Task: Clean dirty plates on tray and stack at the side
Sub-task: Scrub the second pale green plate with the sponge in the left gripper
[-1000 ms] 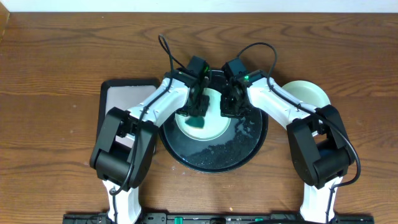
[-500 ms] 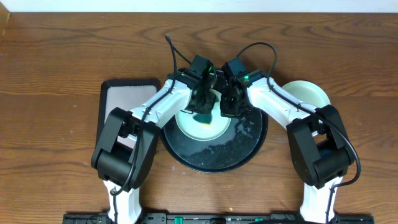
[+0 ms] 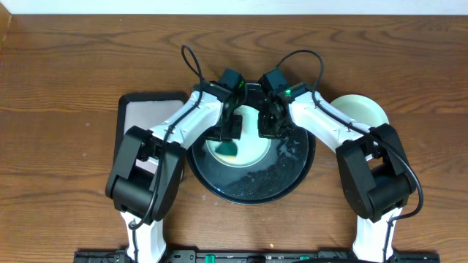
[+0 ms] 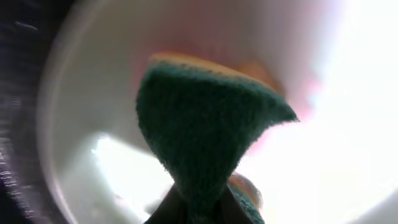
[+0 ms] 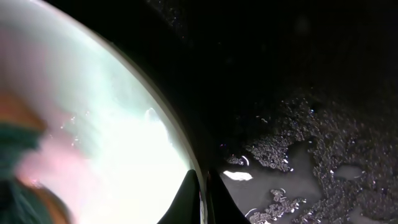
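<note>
Green sponge (image 3: pixel 229 149) has swept back from the plate's middle toward its left, near side.

Another scrubbing pass seems under way on the plate (image 3: pixel 252 150), which lies in the black tray (image 3: pixel 252 186) mid-worktop. Wet dark grit on the tray's near part suggests cleaning is well along, but the plate is not yet stacked. The left gripper (image 3: pixel 232 128) is closed narrowly on the sponge, pressing it to the plate. The right gripper (image 5: pixel 200 186) has its fingers almost together, seemingly pinching the plate's right rim to steady it. A mint plate (image 3: pixel 363 111) waits beside the tray, toward the right edge.
</note>
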`<control>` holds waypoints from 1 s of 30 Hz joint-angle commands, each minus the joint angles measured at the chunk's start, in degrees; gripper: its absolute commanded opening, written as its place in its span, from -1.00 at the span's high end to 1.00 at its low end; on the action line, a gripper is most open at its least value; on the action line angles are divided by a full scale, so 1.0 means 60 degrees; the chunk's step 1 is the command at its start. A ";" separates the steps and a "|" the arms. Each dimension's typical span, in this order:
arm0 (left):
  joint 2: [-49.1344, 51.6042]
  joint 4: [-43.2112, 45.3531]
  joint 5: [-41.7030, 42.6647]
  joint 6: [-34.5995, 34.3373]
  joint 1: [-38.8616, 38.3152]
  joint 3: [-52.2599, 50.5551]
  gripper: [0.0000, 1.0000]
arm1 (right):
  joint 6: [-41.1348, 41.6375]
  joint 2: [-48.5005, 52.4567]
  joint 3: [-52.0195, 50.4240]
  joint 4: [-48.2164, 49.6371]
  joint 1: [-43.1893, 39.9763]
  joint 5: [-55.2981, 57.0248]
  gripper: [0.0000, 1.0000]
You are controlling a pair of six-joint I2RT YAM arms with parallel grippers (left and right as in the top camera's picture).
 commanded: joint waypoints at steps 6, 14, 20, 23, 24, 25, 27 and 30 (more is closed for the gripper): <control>0.0109 0.1206 0.2630 0.1005 -0.0120 -0.0168 0.85 | -0.0069 0.0102 -0.0004 -0.0055 0.0098 0.0197 0.98; 0.0106 0.2503 -0.0594 -0.0168 -0.0084 -0.0160 0.85 | -0.0073 0.0102 -0.0004 -0.0080 0.0098 0.0197 0.97; -0.0426 0.0838 -0.2160 -0.1093 0.0426 0.0532 0.85 | -0.0073 0.0102 -0.0004 -0.0073 0.0098 0.0197 0.98; -0.1096 0.0120 -0.1847 -0.1188 0.0809 0.0980 0.85 | -0.0076 0.0102 -0.0004 -0.0066 0.0098 0.0193 0.98; -0.1384 -0.0073 -0.1545 -0.1191 0.0929 0.1100 0.85 | -0.0135 0.0102 -0.0004 -0.0069 0.0098 0.0171 0.98; -0.1690 -0.0215 -0.1217 -0.1188 0.1049 0.1188 0.85 | -0.0229 0.0102 -0.0004 -0.0069 0.0098 0.0120 0.98; -0.2404 -0.0364 -0.0736 -0.1188 0.1279 0.1242 0.85 | -0.0499 0.0102 0.0007 -0.0073 0.0084 -0.0106 0.98; -0.3289 -0.0579 -0.0688 -0.1180 0.1566 0.1242 0.85 | -0.0940 0.0055 0.0051 -0.0080 0.0025 -0.0674 0.98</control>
